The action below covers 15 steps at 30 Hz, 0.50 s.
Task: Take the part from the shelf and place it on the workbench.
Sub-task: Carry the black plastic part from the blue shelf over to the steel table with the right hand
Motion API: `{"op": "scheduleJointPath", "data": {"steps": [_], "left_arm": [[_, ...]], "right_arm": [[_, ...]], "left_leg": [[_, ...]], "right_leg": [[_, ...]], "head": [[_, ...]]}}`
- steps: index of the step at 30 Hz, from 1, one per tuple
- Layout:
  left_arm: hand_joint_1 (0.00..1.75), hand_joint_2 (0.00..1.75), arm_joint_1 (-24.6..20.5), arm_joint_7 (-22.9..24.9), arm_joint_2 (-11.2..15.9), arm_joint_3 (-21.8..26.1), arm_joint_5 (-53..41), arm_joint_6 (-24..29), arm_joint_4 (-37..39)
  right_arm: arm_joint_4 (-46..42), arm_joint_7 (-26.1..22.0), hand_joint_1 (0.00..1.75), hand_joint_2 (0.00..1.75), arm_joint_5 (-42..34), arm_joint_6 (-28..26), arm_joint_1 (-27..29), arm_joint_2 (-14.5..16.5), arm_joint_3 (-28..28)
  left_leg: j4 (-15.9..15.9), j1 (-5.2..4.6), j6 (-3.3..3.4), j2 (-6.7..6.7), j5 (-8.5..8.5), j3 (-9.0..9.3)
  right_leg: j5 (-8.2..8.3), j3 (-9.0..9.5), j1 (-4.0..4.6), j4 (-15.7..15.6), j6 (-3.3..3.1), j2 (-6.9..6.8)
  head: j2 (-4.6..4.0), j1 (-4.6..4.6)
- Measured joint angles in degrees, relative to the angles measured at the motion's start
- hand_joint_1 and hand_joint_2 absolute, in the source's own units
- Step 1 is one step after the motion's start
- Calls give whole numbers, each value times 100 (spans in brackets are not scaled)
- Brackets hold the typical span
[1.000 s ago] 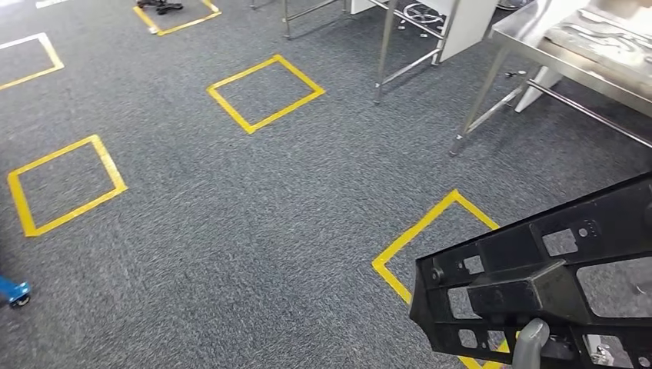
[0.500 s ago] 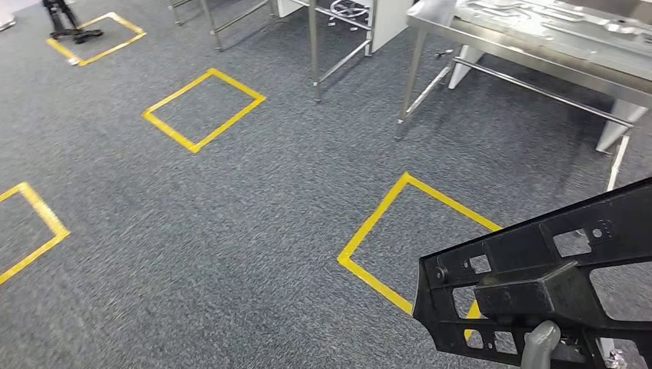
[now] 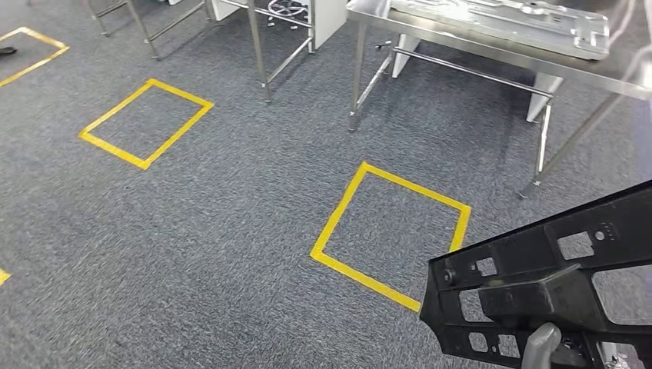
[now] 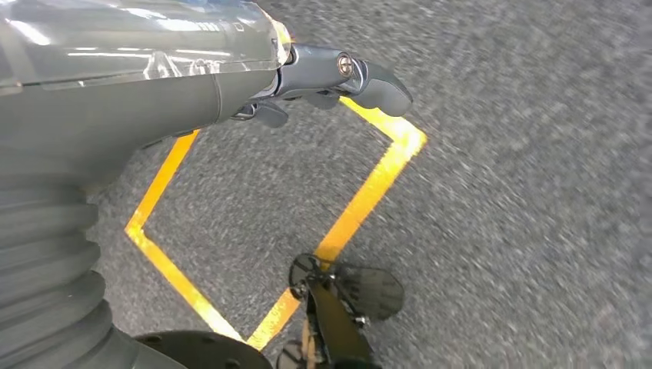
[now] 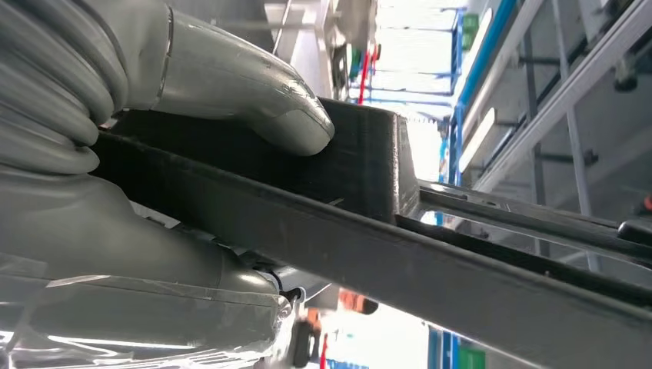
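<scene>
Right hand (image 5: pixel 192 154) grips the black part (image 3: pixel 538 284), thumb pressed on it.

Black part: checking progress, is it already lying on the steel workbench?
No, the black part is in the right hand above the carpet, short of the workbench.

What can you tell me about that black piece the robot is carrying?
The black part is a long, flat frame, matte and plastic-looking, pierced with rectangular cut-outs and small round holes, with a raised block near its middle. It is held tilted above the grey carpet at the lower right of the head view, running out of the picture. The right hand grips it at that block: the thick grey thumb presses on one face, and the rest of the hand lies against the other. Nothing else touches it.
</scene>
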Motion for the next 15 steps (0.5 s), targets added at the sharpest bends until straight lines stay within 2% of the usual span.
{"op": "scheduleJointPath", "data": {"steps": [1, 2, 3, 5, 6, 8, 9, 10, 11, 12, 13, 14, 15], "left_arm": [[0, 175, -1, -13, 1, -1, 7, -3, 0], [0, 175, -1, -25, 3, -1, 18, -6, 0], [0, 175, -3, -34, 6, -1, 29, -8, 0], [0, 175, -19, -45, 9, -1, 44, -9, -1], [0, 175, -31, -49, 11, -1, 46, -9, -1], [0, 175, -35, -57, 16, -1, 46, -10, -1], [0, 175, -28, -58, 19, -1, 47, -10, 0], [0, 175, -17, -60, 20, -1, 50, -10, 0], [0, 175, -7, -61, 20, -2, 54, -11, 0], [0, 175, 1, -66, 20, -2, 58, -16, 0], [0, 175, 6, -75, 20, -3, 65, -31, 0], [0, 175, 12, -96, 22, -3, 81, -67, 0], [0, 175, 14, -122, 27, -3, 98, -122, 0]], "right_arm": [[1, 3, 175, 175, -2, -1, -2, 0, 0], [1, 4, 175, 175, -5, -1, -4, 0, 2], [1, 7, 175, 175, -10, 0, -5, 0, 3], [0, 9, 175, 175, -20, -1, 1, 0, 7], [0, 9, 175, 175, -21, -1, 7, 0, 7], [0, 7, 175, 175, -25, -1, 5, 1, 10], [0, 7, 175, 175, -26, 2, 3, 1, 11], [1, 7, 175, 175, -27, 4, -1, 1, 13], [1, 9, 175, 175, -27, 7, -1, 1, 13], [2, 9, 175, 175, -27, 11, 0, 0, 13], [3, 9, 175, 175, -27, 14, 1, 0, 13], [5, 9, 175, 175, -23, 11, 1, 0, 13], [9, 9, 175, 175, -12, -2, 0, 1, 13]], "left_leg": [[17, -13, -31, 63, -29, 15], [30, -25, -64, 116, -54, 31], [36, -39, -97, 173, -73, 55], [24, -45, -153, 285, -94, 103], [35, -33, -187, 270, -117, 122], [314, -5, -248, -46, -337, 16], [633, 10, -266, -249, -527, -129], [1040, 14, -276, -390, -736, -323], [1417, 17, -281, -429, -881, -508], [1657, 19, -283, -438, -922, -635], [1686, 19, -281, -443, -840, -668], [1479, 21, -273, -455, -649, -593], [1129, 23, -261, -478, -416, -448]], "right_leg": [[117, 205, 13, -365, -26, -146], [169, 334, 30, -600, -59, -249], [169, 383, 50, -706, -92, -305], [180, 369, 63, -710, -149, -169], [195, 367, 49, -730, -180, -102], [236, 368, 9, -772, -250, 38], [249, 356, 1, -778, -272, 107], [258, 339, 1, -776, -289, 188], [263, 324, 5, -769, -295, 273], [266, 312, 8, -759, -298, 364], [266, 306, 8, -745, -297, 455], [259, 306, 4, -730, -290, 534], [249, 309, 1, -716, -281, 599]], "head": [[0, -2], [0, -5], [0, -8], [0, -10], [0, -9], [0, -24], [0, -33], [0, -41], [0, -42], [0, -43], [0, -42], [0, -42], [0, -44]]}}
